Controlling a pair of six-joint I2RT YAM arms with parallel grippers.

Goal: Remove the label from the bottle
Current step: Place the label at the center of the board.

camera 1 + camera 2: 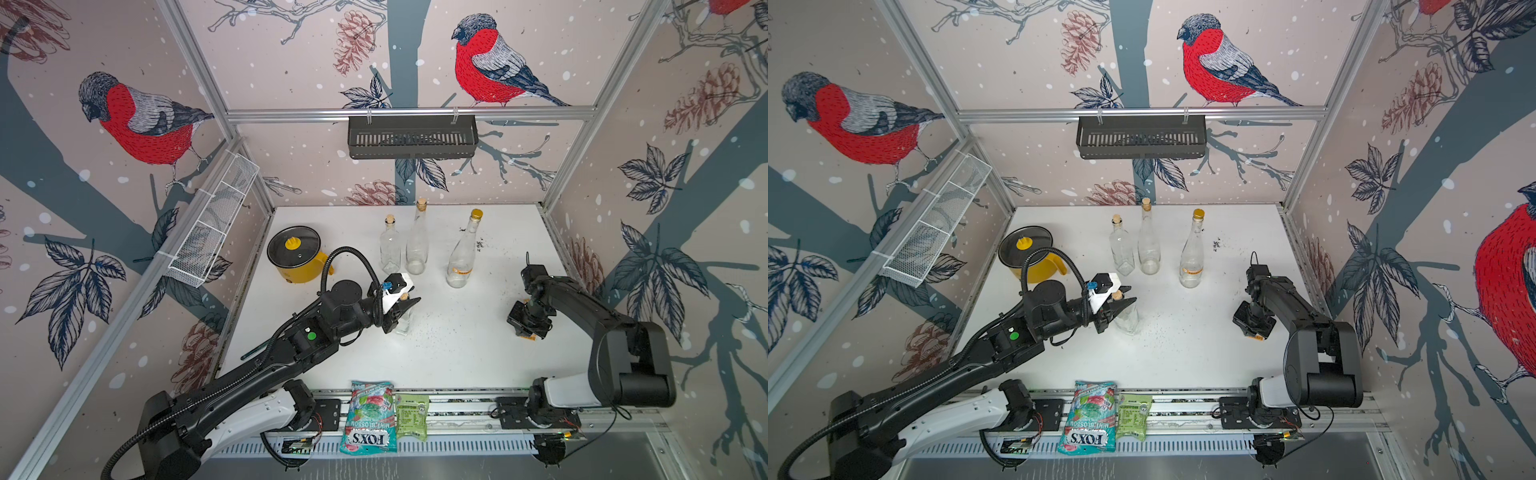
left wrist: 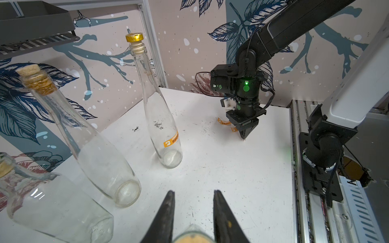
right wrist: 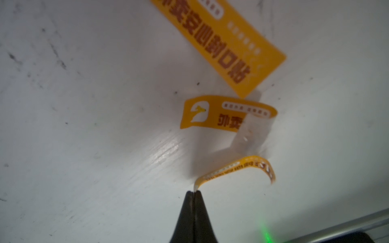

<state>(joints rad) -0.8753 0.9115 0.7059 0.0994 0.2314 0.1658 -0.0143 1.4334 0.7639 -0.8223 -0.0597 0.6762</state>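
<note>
The left gripper (image 2: 193, 192) is clamping the bottle (image 1: 402, 322) while the right gripper (image 3: 194, 192), at 3 o'clock on the desk (image 1: 457, 353), is pinching the peeled label (image 3: 235, 168), probably needing release next.

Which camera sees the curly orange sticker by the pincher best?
The right wrist view: the curly sticker is big and close, one end in the shut right gripper. The left wrist view shows small orange scraps beside that gripper; both top views show just specks.
</note>
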